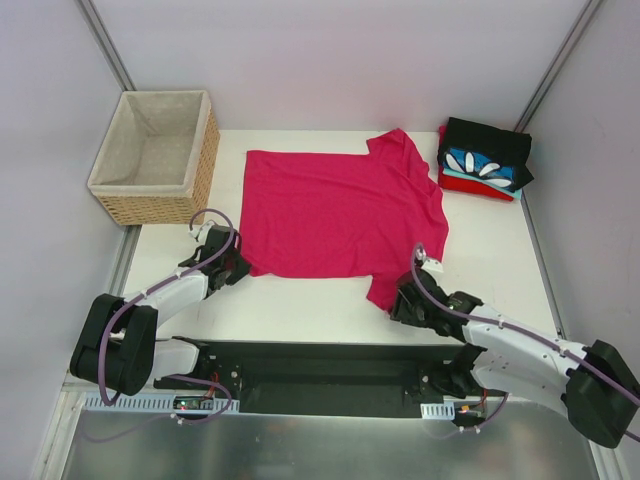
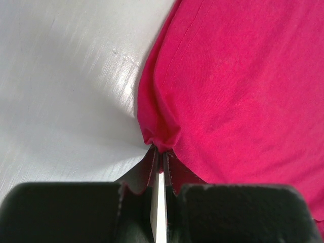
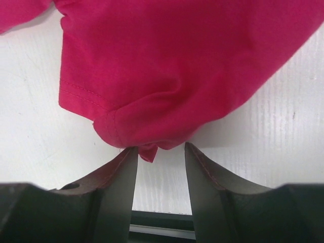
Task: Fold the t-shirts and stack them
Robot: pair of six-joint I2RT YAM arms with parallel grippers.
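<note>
1. The pink t-shirt [image 1: 340, 210] is lying spread flat on the tabletop [image 1: 300, 300]. The left gripper [image 2: 159, 154] is pinching its near hem corner, fingers pressed together.
2. The right gripper [image 3: 161, 149] is sitting at the near sleeve tip with fingers spread, gripping nothing. Lifting now is likely to drag the cloth lopsided.
3. Showing: one spread shirt, three in the folded stack [image 1: 485, 160], one basket [image 1: 150, 208].
</note>
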